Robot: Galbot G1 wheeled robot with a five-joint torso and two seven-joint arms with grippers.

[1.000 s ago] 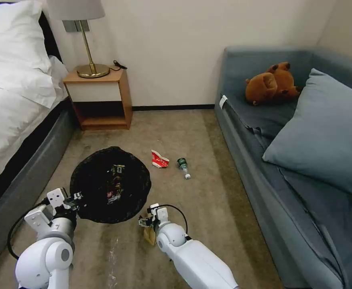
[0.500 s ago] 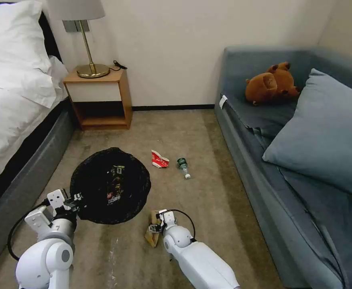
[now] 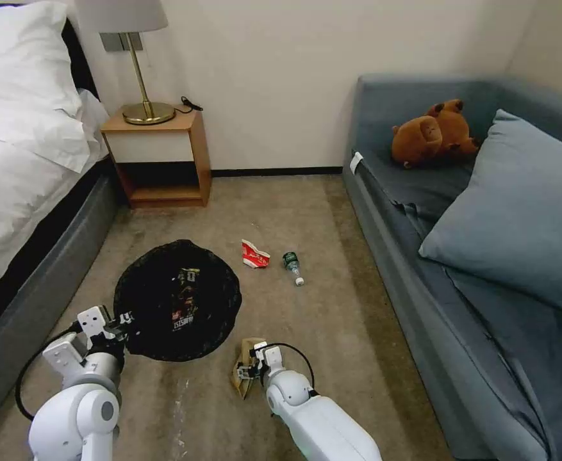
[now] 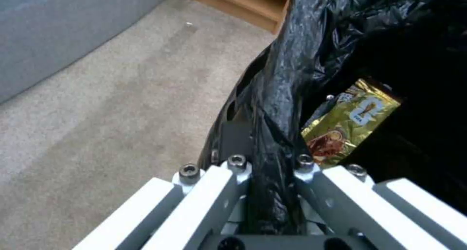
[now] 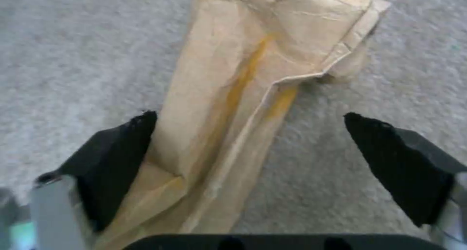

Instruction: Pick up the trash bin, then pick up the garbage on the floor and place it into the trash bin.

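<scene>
The trash bin (image 3: 177,299), lined with a crinkly black bag, hangs low over the carpet with my left gripper (image 3: 125,318) shut on its rim (image 4: 272,126). A gold-brown snack wrapper (image 4: 348,122) lies inside it (image 3: 184,301). My right gripper (image 3: 247,371) is down at the floor, open, its black fingers (image 5: 122,158) straddling the tan crumpled paper bag (image 5: 248,96), which lies flat on the carpet (image 3: 241,374). Farther off lie a crushed red-and-white carton (image 3: 254,254) and a small clear bottle with a green label (image 3: 293,266).
A bed (image 3: 31,192) runs along the left and a blue sofa (image 3: 434,256) with a cushion and a brown plush toy (image 3: 431,133) along the right. A wooden nightstand (image 3: 159,157) with a lamp stands at the back wall. Carpet lies open between them.
My right gripper has dropped lower and nearer to me, down over the tan paper bag. The bin in my left gripper has sunk slightly.
</scene>
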